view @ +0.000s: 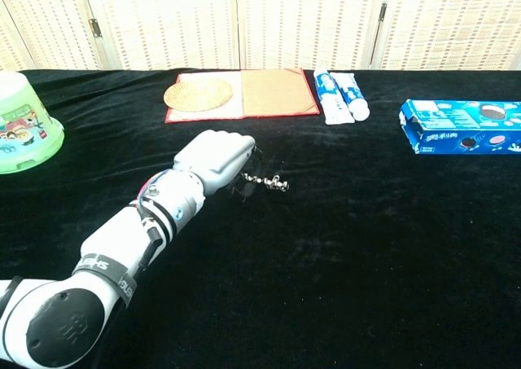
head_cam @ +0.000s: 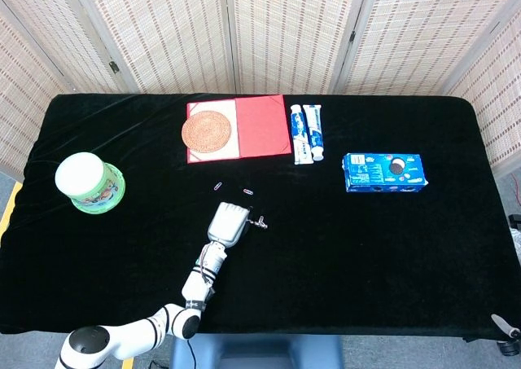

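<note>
My left hand [head_cam: 227, 224] reaches from the near left edge to the middle of the black table [head_cam: 366, 263], palm down, its fingers curled into a fist. A small dark and silver clip-like thing [head_cam: 259, 221] sticks out to the right of the fingertips and seems pinched there; in the chest view the same thing [view: 274, 182] lies low at the cloth beside my left hand [view: 218, 162]. Two tiny paper clips [head_cam: 218, 185] [head_cam: 247, 191] lie just beyond the hand. My right hand shows only at the bottom right edge of the head view.
A green tub with a white lid [head_cam: 89, 182] stands at the left. A red folder [head_cam: 238, 128] bearing a woven round mat [head_cam: 209, 130] lies at the back, with two toothpaste tubes [head_cam: 306, 133] beside it. A blue biscuit box [head_cam: 384, 173] lies to the right.
</note>
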